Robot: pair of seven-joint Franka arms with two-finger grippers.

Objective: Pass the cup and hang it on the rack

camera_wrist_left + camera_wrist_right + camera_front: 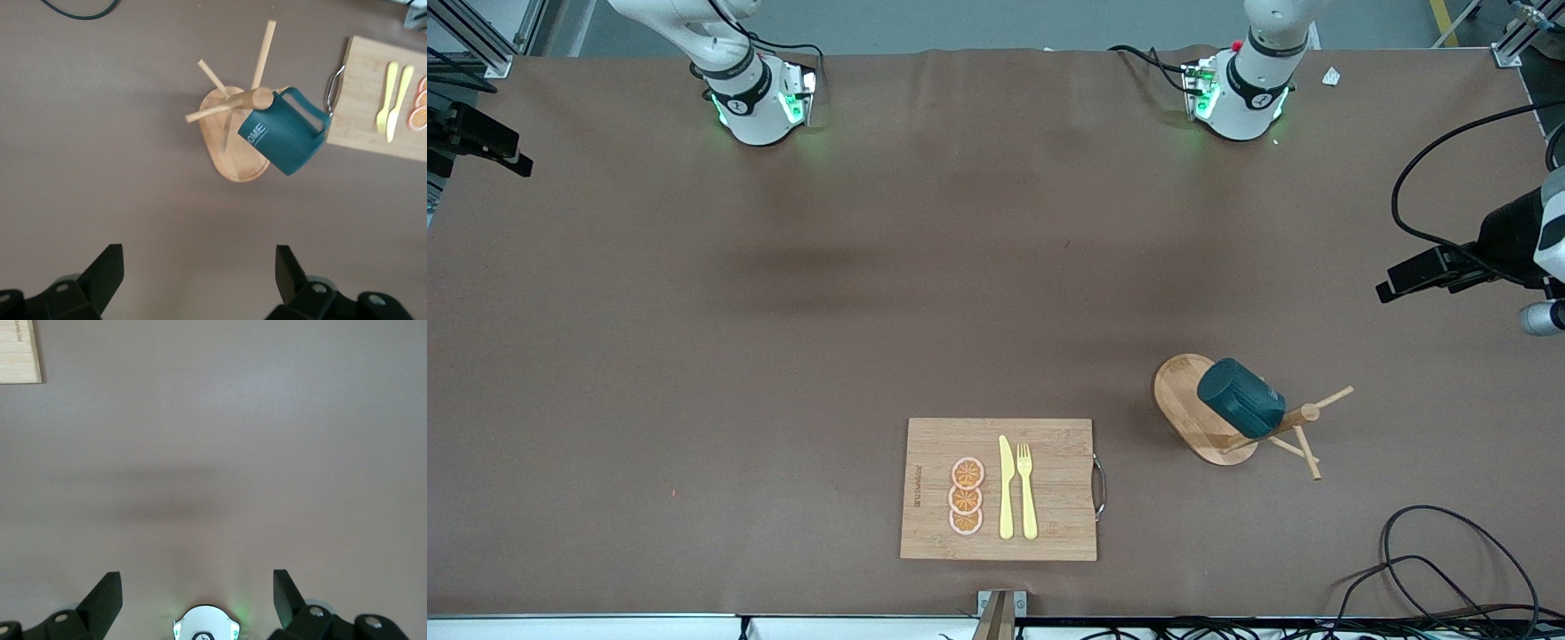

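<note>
While cup (287, 137) hangs on rack (235, 137) | L fingers (107, 270) spread, well apart (R (107, 593) too)

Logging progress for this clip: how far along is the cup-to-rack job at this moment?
Looks finished. The cup hangs by its handle on a peg of the rack, touched by neither arm. Nothing is in hand: the left gripper is open above the table near the rack, and the right gripper is open over bare table. Nothing visibly remains.

I see a dark teal cup (1240, 397) with pale lettering, a light wooden rack (1193, 406), a brown bench (783, 356), yellow cutlery (1017, 487), and orange slices (966, 496) on a bamboo board (1049, 524).
</note>
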